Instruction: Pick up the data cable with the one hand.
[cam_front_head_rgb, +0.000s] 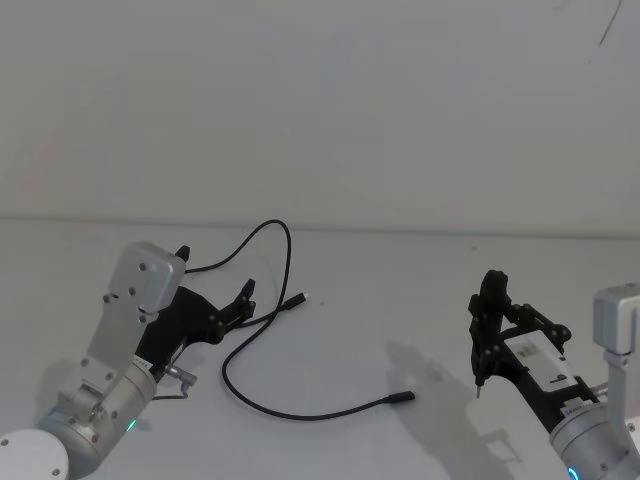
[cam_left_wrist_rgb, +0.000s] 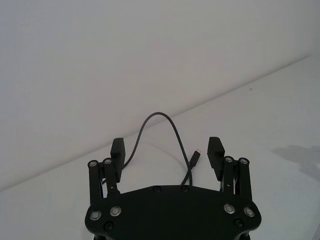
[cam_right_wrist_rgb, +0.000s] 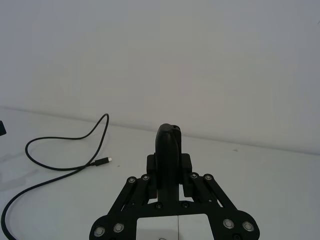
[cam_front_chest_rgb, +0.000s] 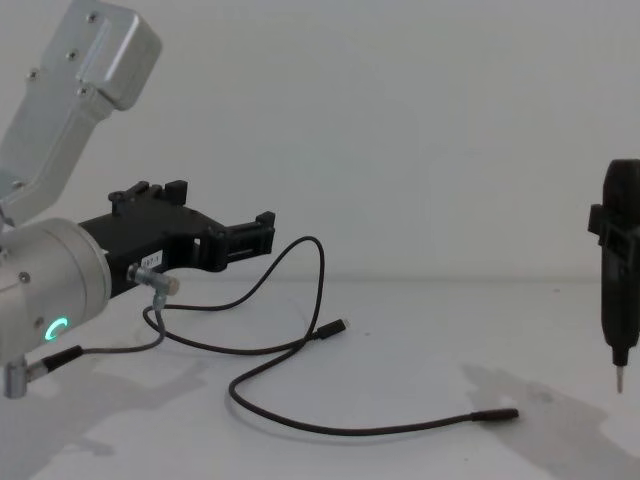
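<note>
Desk (cam_front_head_rgb: 420, 290) runs back to a plain wall (cam_front_head_rgb: 320, 100), and the far edge is a straight line just behind the cable's loop. There's a wide open stretch of desk betw. the cable and the R pincer.

L pincer (cam_left_wrist_rgb: 166, 151) hovers low over the left part of the desk, fingers (cam_left_wrist_rgb: 118, 150) spread wide, gripping nothing. Cable (cam_front_head_rgb: 400, 398) lies on the desk right ahead of it. In L wrist view its raised loop arcs betw. the two fingers, w/ one plug just inside one of them. The other plug lies nearer mid-desk, well apart from both pincers.

R pincer (cam_right_wrist_rgb: 168, 132) is off right, pointing down, closed on a black handheld tool.

In head view the cable's left stretch runs behind the L arm, so I can't tell if it touches the pincer. In L wrist view the pincer body cuts off the near part.
</note>
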